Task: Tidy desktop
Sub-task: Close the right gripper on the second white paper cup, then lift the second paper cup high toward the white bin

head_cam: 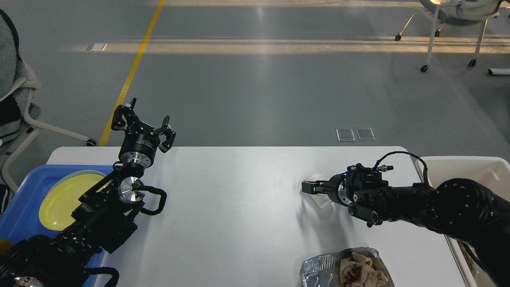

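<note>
the wide white desktop [239,207] fills the foreground. right gripper [308,187] is at a clear plastic cup [316,191] lying sideways, grip state unclear; if it is held, a weak pinch could drop it. left gripper [145,119] hovers spread wide, holding nothing.

Bench [239,207] centre: wide bare strip running from far edge to near edge, open between the two arms. Left edge blocked: blue tray [24,207] w/ yellow plate [65,199] overhangs there, left arm lying across its right side; left tool [143,125] raised above far-left corner, fingers spread. Right side: right tool [308,187] low over bench, at a small clear plastic item [318,199]; grip state unclear. Right edge: cream bin [462,167] just beside bench. Near edge, right of centre: foil tray [318,267] w/ crumpled brown paper [360,271].
</note>
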Robot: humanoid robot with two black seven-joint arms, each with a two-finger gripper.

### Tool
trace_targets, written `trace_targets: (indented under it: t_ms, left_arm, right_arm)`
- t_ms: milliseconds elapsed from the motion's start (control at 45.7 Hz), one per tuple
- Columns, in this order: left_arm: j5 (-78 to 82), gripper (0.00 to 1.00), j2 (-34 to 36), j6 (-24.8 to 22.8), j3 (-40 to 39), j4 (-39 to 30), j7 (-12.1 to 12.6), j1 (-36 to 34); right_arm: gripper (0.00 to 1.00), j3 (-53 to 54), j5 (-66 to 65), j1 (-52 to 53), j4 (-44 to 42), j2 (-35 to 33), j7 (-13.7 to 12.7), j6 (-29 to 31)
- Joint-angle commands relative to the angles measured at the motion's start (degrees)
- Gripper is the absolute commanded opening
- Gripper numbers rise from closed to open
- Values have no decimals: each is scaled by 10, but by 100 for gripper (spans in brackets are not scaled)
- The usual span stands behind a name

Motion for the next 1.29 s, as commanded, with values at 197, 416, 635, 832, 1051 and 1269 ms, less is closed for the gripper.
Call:
trace_targets:
  t_ms: [197,416,635,832,1051,1269]
  left_arm:
    - [0,100,0,0,0,0,0,1]
    - [0,100,0,0,0,0,0,1]
    - [0,100,0,0,0,0,0,0]
    - [0,100,0,0,0,0,0,0]
    - [0,100,0,0,0,0,0,0]
    - [0,100,0,0,0,0,0,0]
  right_arm:
    - [100,-3,-32,-17,-4,2,0,-8]
    - [100,-1,-45,-41,-4,3,0,-8]
    - [81,-1,-44,-47,-7,3,0,-8]
    - [58,-1,-44,-47,-2,2,0,-8]
    - [57,6,-43,-41,1,-1,0,-6]
    - [56,8,-43,-40,1,0,0,-5]
